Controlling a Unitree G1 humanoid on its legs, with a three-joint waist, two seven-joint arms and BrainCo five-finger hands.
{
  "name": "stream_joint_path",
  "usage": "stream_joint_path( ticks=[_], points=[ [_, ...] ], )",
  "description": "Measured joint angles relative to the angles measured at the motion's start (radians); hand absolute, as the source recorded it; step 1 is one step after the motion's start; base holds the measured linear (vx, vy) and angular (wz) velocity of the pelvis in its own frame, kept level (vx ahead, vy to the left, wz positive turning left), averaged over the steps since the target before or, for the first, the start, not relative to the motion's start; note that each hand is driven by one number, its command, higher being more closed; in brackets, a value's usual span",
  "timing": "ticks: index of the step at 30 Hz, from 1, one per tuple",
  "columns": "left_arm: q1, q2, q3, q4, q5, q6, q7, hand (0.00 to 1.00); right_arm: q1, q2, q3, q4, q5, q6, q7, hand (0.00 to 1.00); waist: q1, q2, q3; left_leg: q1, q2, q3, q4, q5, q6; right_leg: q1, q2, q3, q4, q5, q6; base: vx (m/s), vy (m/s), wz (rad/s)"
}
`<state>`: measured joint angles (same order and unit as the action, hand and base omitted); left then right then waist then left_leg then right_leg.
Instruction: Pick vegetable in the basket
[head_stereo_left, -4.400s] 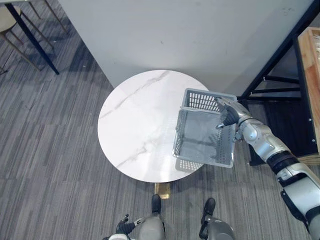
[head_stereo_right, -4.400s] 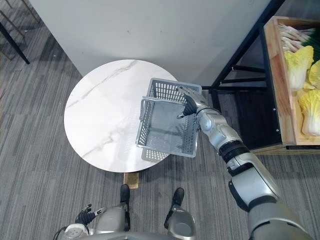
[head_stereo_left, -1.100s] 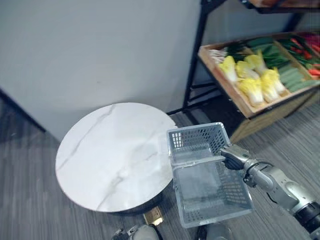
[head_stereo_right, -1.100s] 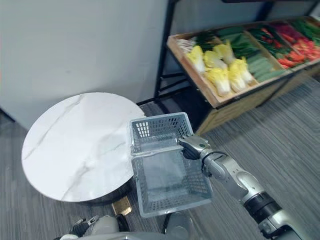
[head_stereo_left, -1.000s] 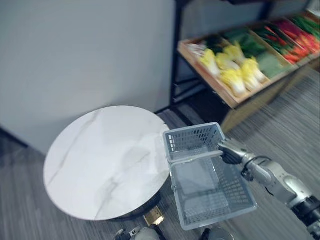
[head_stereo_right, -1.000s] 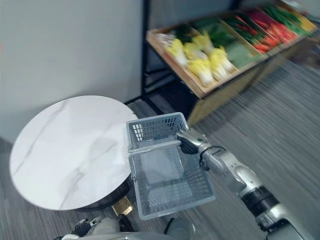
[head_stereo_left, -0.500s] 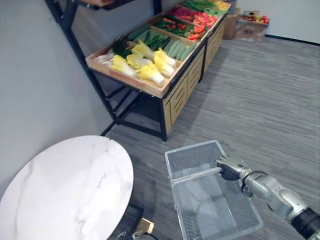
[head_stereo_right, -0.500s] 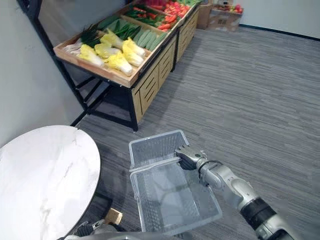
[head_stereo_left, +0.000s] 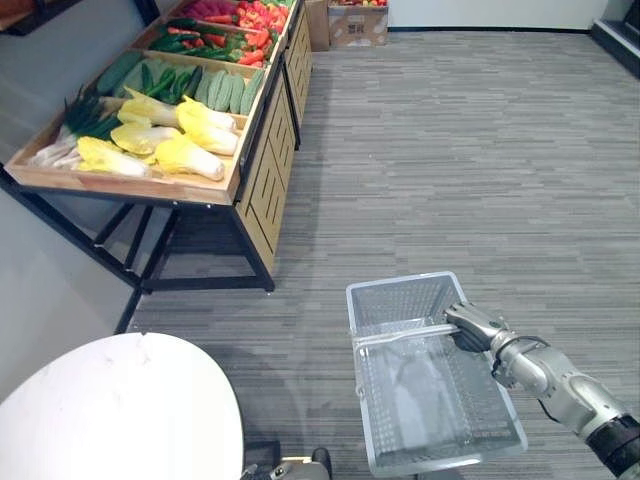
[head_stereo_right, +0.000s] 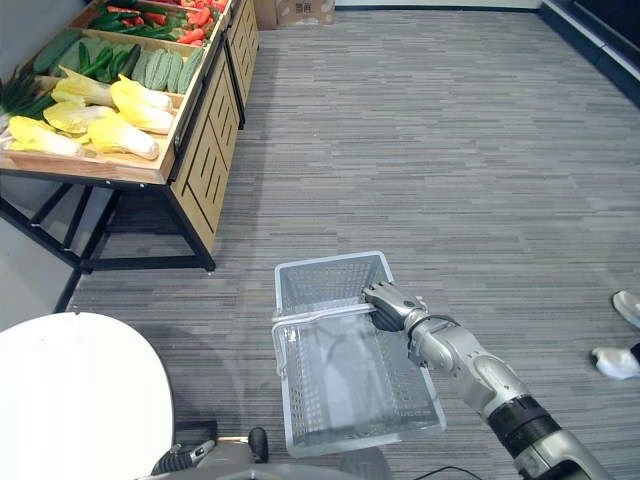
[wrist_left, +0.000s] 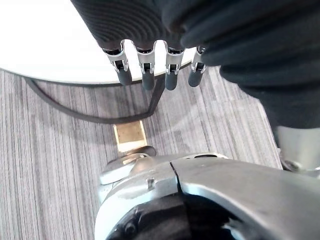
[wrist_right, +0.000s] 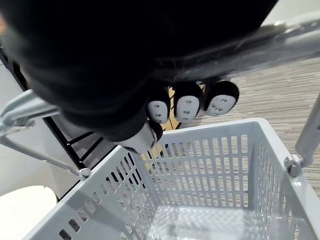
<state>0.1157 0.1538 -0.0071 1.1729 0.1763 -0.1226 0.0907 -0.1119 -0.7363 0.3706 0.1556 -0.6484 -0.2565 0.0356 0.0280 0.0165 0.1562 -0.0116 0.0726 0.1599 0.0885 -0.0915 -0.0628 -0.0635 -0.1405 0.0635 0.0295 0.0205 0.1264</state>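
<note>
Right hand (head_stereo_right: 388, 303) is seen wrapped round the thin bar handle (head_stereo_left: 400, 335) of the grey basket (head_stereo_right: 330, 281), fingers (wrist_right: 187, 107) curled under the bar, and the basket is carried empty above the striped grey carpet (head_stereo_left: 450, 150); left hand (wrist_left: 147, 75) is hung low, fingers straight, nothing held. Vegetables are laid out on the wooden stand (head_stereo_left: 120, 185), well apart from the basket, ahead and to the robot's left: pale yellow cabbages (head_stereo_left: 190, 157) at the near end, green cucumbers (head_stereo_left: 225, 90) behind them, red peppers (head_stereo_left: 262, 15) farther back. A cabbage is judged bulky but fairly light, its outer leaves soft and easily bruised, so it is best taken round the firm lower half and not by the leaf tips. A cucumber is reckoned stiff and smooth, likely slippery, and is best pinched at mid-length. The basket itself is a rigid plastic lattice, light, and some swing on its hinged handle is to be expected once weight is dropped in
</note>
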Motion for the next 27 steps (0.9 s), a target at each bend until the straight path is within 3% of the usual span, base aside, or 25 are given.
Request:
stream_joint_path(
  ticks=[8, 10, 11, 13, 14, 15, 17, 18, 20, 23, 24, 26, 27],
  points=[
    [0.007, 0.007, -0.009, -0.001, 0.002, 0.0, -0.013, 0.0, 0.066, 0.017, -0.056, 0.011, -0.003, 0.008, -0.004, 1.0, 0.001, -0.01, 0.001, 0.034, -0.027, 0.08, -0.019, -0.017, 0.016, -0.032, -0.01, 0.082, 0.018, 0.004, 0.014, -0.01, 0.051, -0.3],
    [0.006, 0.017, -0.019, -0.001, 0.002, 0.0, -0.013, 0.0, 0.09, 0.039, -0.089, 0.018, -0.003, 0.02, -0.004, 1.0, -0.005, -0.031, 0.014, 0.038, -0.035, 0.092, 0.009, -0.052, 0.02, -0.07, -0.01, 0.105, 0.119, -0.043, 0.017, 0.04, 0.041, -0.22],
    [0.005, 0.019, -0.022, -0.001, 0.002, 0.0, -0.013, 0.0, 0.091, 0.045, -0.093, 0.018, -0.004, 0.028, -0.004, 1.0, -0.006, -0.03, 0.015, 0.048, -0.038, 0.094, 0.012, -0.064, 0.025, -0.077, -0.009, 0.109, 0.15, -0.05, 0.018, 0.04, 0.031, -0.28],
    [-0.001, 0.026, -0.049, 0.0, 0.004, 0.001, -0.012, 0.0, 0.091, 0.05, -0.095, 0.017, -0.005, 0.036, -0.005, 1.0, -0.013, -0.024, 0.026, 0.101, -0.028, 0.098, 0.001, -0.084, 0.039, -0.155, 0.018, 0.096, 0.387, -0.049, 0.009, 0.0, 0.02, -0.27],
    [-0.002, 0.031, -0.061, 0.001, 0.004, 0.001, -0.012, 0.0, 0.091, 0.05, -0.095, 0.017, -0.005, 0.035, -0.005, 1.0, -0.023, -0.026, 0.033, 0.122, -0.03, 0.097, -0.007, -0.085, 0.041, -0.169, 0.019, 0.079, 0.447, -0.042, -0.003, 0.0, 0.049, -0.04],
    [-0.005, 0.04, -0.078, 0.002, 0.004, 0.002, -0.012, 0.0, 0.095, 0.052, -0.096, 0.016, -0.005, 0.035, -0.005, 1.0, -0.034, -0.035, 0.042, 0.159, -0.034, 0.097, -0.032, -0.085, 0.043, -0.197, 0.011, 0.035, 0.535, -0.015, -0.055, 0.03, 0.067, 0.02],
    [-0.02, 0.052, -0.092, 0.0, 0.005, 0.003, -0.012, 0.0, 0.099, 0.066, -0.105, 0.015, -0.006, 0.035, -0.006, 1.0, -0.055, -0.039, 0.044, 0.19, -0.039, 0.088, -0.052, -0.085, 0.067, -0.236, -0.004, -0.006, 0.619, 0.013, -0.088, 0.08, 0.07, 0.04],
    [-0.041, 0.06, -0.101, -0.001, 0.005, 0.008, -0.011, 0.0, 0.11, 0.084, -0.122, 0.015, -0.006, 0.034, -0.007, 1.0, -0.059, -0.04, 0.05, 0.19, -0.039, 0.08, -0.051, -0.089, 0.075, -0.264, -0.007, -0.009, 0.643, -0.007, -0.094, 0.13, 0.05, 0.1],
    [-0.102, 0.07, -0.11, -0.004, 0.004, 0.018, -0.01, 0.0, 0.112, 0.09, -0.132, 0.015, -0.005, 0.034, -0.008, 1.0, -0.06, -0.047, 0.067, 0.185, -0.03, 0.067, -0.05, -0.097, 0.076, -0.288, 0.0, -0.024, 0.582, -0.038, -0.094, 0.17, 0.003, 0.2],
    [-0.176, 0.065, -0.115, -0.077, 0.002, 0.017, 0.004, 0.0, 0.111, 0.094, -0.162, 0.015, -0.004, 0.034, -0.022, 1.0, -0.076, -0.042, 0.073, 0.177, -0.014, 0.033, -0.051, -0.114, 0.062, -0.294, -0.003, -0.04, 0.29, -0.004, -0.056, 0.31, -0.082, 0.35],
    [-0.21, 0.069, -0.114, -0.124, 0.001, 0.015, 0.023, 0.0, 0.111, 0.105, -0.167, 0.015, -0.004, 0.034, -0.033, 1.0, -0.081, -0.05, 0.071, 0.191, -0.01, 0.017, -0.053, -0.131, 0.038, -0.288, -0.01, -0.037, 0.097, 0.029, -0.027, 0.51, -0.181, 0.39],
    [-0.238, 0.074, -0.115, -0.167, 0.001, 0.012, 0.035, 0.0, 0.122, 0.125, -0.172, 0.015, -0.005, 0.039, -0.037, 1.0, -0.086, -0.071, 0.073, 0.234, -0.012, -0.006, -0.048, -0.166, -0.007, -0.275, -0.025, -0.045, 0.021, 0.032, -0.021, 0.52, -0.251, 0.51],
    [-0.244, 0.064, -0.119, -0.19, -0.001, 0.008, 0.044, 0.0, 0.137, 0.14, -0.196, 0.013, -0.011, 0.042, -0.041, 1.0, -0.105, -0.063, 0.068, 0.263, 0.006, -0.035, -0.038, -0.204, -0.035, -0.274, -0.019, -0.062, 0.072, 0.11, -0.014, 0.45, -0.256, 0.56]
  ],
)
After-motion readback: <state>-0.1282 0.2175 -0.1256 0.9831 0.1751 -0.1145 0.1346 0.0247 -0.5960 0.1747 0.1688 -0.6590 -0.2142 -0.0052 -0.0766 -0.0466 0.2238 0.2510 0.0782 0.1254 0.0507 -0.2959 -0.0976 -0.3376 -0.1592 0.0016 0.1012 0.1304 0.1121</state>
